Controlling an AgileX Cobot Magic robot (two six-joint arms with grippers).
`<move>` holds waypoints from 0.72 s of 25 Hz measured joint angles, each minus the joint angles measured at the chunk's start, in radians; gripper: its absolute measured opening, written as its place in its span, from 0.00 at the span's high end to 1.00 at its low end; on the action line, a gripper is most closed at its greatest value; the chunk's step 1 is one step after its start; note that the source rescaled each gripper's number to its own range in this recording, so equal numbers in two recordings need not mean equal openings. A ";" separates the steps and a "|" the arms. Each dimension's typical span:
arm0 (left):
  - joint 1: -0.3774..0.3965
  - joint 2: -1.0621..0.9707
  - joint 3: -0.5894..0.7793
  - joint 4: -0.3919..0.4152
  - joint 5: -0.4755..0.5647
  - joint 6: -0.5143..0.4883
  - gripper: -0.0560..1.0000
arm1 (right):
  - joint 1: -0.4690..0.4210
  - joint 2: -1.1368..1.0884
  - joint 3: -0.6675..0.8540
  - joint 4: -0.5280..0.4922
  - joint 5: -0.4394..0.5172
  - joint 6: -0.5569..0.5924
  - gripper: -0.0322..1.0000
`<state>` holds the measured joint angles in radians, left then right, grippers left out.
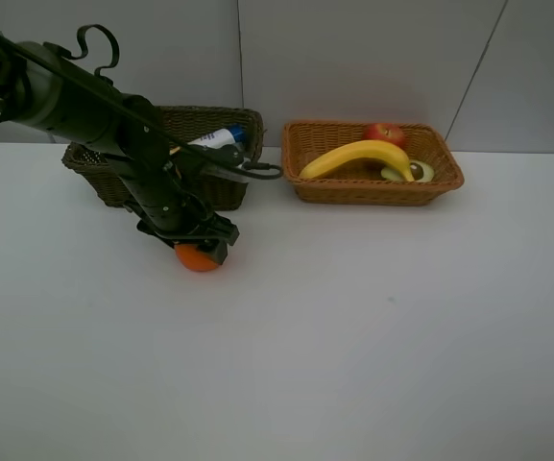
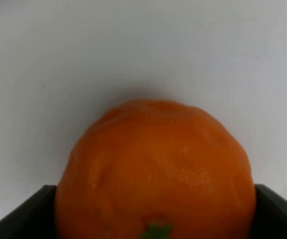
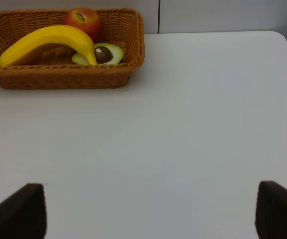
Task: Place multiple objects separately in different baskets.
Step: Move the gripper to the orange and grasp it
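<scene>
I had the left gripper down over the orange, which sat on the table in front of the dark basket. The orange lay between the jaws, filling the gap; I couldn't tell if they gripped it. The right gripper hung wide open and empty.
</scene>
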<state>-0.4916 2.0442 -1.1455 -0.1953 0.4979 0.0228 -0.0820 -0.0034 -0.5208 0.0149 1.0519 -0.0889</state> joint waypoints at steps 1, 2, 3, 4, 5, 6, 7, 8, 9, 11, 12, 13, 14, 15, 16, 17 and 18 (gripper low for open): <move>0.000 0.000 0.000 0.000 0.001 0.000 0.06 | 0.000 0.000 0.000 0.000 0.000 0.000 0.18; 0.000 0.000 -0.001 0.000 0.002 0.000 0.06 | 0.000 0.000 0.000 0.000 0.000 0.000 0.18; 0.000 0.000 -0.001 0.000 0.003 0.000 0.06 | 0.000 0.000 0.000 0.000 0.000 0.000 0.18; 0.000 0.000 -0.001 0.000 0.004 0.000 0.06 | 0.000 0.000 0.000 0.000 0.000 0.000 0.18; 0.000 0.000 -0.001 0.000 0.007 0.000 0.06 | 0.000 0.000 0.000 0.000 0.000 0.000 0.18; 0.000 0.000 -0.001 0.000 0.007 0.000 0.06 | 0.000 0.000 0.000 0.000 0.000 0.000 0.18; 0.000 0.000 -0.001 0.000 0.009 0.000 0.06 | 0.000 0.000 0.000 0.000 0.000 0.000 0.18; 0.000 0.000 -0.001 0.000 0.009 0.000 0.06 | 0.000 0.000 0.000 0.000 0.000 0.000 0.18; 0.000 0.000 -0.001 0.000 0.009 0.000 0.06 | 0.000 0.000 0.000 0.000 0.000 0.000 0.18; 0.000 0.000 -0.001 0.000 0.009 0.000 0.06 | 0.000 0.000 0.000 0.000 0.000 0.000 0.18; 0.000 0.000 -0.001 0.000 0.009 0.000 0.06 | 0.000 0.000 0.000 0.000 0.000 0.000 0.18; 0.000 0.000 -0.001 0.000 0.010 0.000 0.06 | 0.000 0.000 0.000 0.000 0.000 0.000 0.18; 0.000 0.000 -0.001 0.000 0.012 0.000 0.06 | 0.000 0.000 0.000 0.000 0.000 0.000 0.18; 0.000 0.000 -0.001 0.000 0.014 0.000 0.06 | 0.000 0.000 0.000 0.000 0.000 0.000 0.18; 0.000 0.000 -0.001 0.000 0.020 0.000 0.06 | 0.000 0.000 0.000 0.000 0.000 0.000 0.18; 0.000 -0.001 -0.001 0.001 0.026 0.000 0.06 | 0.000 0.000 0.000 0.000 0.000 0.000 0.18; 0.000 -0.001 -0.001 0.001 0.030 0.000 0.06 | 0.000 0.000 0.000 0.000 0.000 0.000 0.18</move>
<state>-0.4916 2.0431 -1.1464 -0.1943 0.5280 0.0228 -0.0820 -0.0034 -0.5208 0.0149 1.0519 -0.0889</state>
